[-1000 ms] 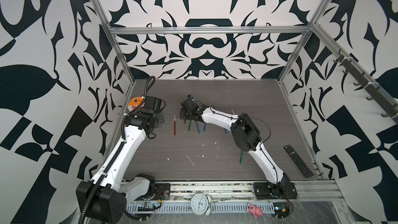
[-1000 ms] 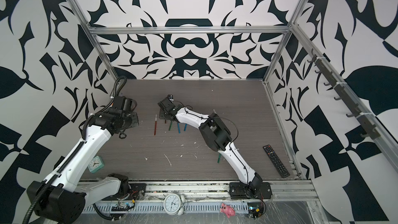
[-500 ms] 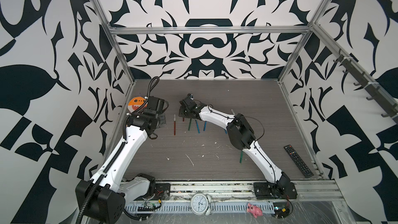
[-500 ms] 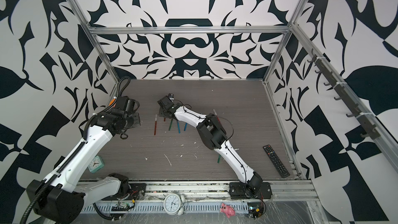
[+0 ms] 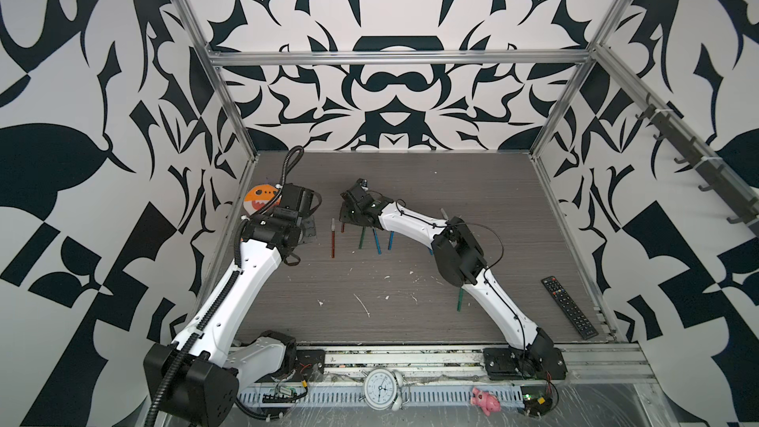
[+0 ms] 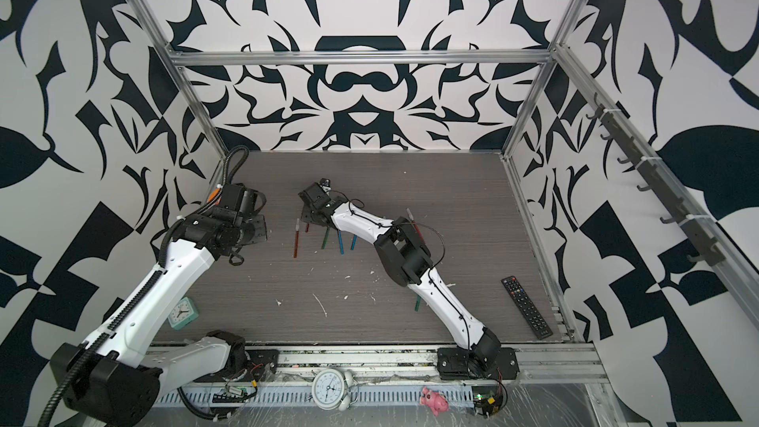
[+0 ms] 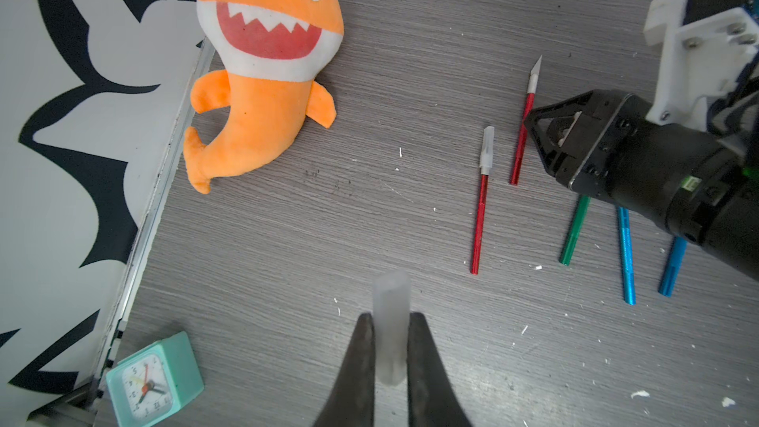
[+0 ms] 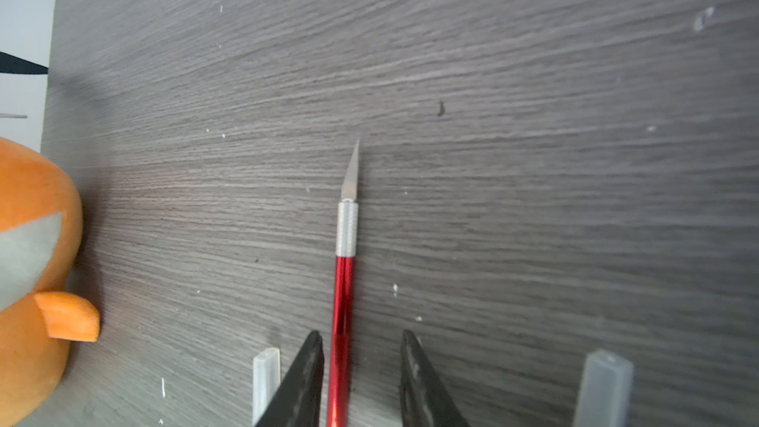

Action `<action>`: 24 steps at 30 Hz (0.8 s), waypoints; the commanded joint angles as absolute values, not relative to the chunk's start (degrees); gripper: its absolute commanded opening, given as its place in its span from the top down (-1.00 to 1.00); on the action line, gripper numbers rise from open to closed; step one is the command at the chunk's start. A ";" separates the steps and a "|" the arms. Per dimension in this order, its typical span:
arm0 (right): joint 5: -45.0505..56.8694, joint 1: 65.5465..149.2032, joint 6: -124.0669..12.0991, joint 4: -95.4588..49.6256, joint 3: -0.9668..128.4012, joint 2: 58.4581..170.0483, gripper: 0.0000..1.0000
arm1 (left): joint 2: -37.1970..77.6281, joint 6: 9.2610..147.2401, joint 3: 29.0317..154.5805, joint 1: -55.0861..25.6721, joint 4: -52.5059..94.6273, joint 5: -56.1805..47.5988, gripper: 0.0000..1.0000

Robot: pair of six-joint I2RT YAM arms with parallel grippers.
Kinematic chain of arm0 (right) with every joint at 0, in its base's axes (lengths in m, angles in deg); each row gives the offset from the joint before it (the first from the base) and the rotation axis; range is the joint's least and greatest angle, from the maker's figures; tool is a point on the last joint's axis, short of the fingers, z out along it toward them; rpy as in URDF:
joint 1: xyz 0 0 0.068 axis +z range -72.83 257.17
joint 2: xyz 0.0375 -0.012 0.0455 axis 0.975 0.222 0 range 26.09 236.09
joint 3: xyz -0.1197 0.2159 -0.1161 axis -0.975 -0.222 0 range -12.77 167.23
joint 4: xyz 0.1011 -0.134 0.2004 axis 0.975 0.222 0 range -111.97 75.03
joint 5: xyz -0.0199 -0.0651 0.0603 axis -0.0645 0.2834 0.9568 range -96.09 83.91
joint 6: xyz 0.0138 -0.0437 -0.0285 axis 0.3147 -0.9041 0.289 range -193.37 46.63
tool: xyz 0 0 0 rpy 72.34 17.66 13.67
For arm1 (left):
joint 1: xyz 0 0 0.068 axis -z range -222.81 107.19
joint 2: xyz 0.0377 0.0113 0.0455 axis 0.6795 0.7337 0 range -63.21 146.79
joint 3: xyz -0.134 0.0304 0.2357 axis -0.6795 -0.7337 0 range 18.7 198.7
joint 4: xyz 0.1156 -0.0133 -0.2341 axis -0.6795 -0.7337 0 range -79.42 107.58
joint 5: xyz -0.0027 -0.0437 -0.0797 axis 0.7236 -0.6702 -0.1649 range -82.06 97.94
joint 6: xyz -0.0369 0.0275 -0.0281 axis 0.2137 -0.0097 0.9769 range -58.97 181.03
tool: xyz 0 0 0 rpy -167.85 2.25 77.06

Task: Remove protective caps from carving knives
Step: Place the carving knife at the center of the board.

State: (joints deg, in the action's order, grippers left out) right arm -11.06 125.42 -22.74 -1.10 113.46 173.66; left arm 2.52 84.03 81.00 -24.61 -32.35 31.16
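Observation:
My left gripper (image 7: 390,316) is shut on a translucent protective cap (image 7: 392,293), held above the table at the left. My right gripper (image 8: 361,334) is open; an uncapped red carving knife (image 8: 344,289) lies on the table between its fingers, nearer one finger, its bare blade (image 8: 352,174) pointing away. Beside it lies a second red knife (image 7: 480,215) with its cap (image 7: 487,147) on. A green knife (image 7: 574,236) and two blue knives (image 7: 626,256) lie partly under the right gripper. Translucent caps (image 8: 266,379) (image 8: 603,384) show on either side of the right fingers.
An orange shark plush (image 7: 263,63) lies by the left wall, with a teal clock (image 7: 154,377) nearer the front. A black remote (image 5: 569,312) lies at the right edge. Another green knife (image 5: 460,299) lies under the right forearm. White flecks dot the table.
The right gripper's jaws have parted around the red knife, and that arm's elbow has shifted left. The left gripper still grips its cap and has shifted slightly right.

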 commanded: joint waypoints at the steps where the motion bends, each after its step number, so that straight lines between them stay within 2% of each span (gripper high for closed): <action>1: -12.04 125.47 -23.65 1.70 115.49 170.63 0.29 | 1.74 83.96 80.55 -24.35 -33.14 32.16 1.00; 7: -12.99 125.45 -27.57 3.58 116.79 166.54 0.16 | 1.90 83.90 80.49 -24.35 -32.98 32.53 1.00; 16: -15.52 125.20 -35.36 3.46 112.41 151.01 -0.11 | 1.48 83.60 80.60 -24.35 -32.31 30.88 1.00; 24: -16.55 120.61 -39.17 -5.78 86.35 123.58 -0.40 | 4.69 83.21 82.59 -21.69 -30.54 25.12 1.00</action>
State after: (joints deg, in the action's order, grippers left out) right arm -14.69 122.91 -36.64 -1.72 93.48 130.84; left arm 2.98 83.47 81.14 -23.17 -30.69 27.97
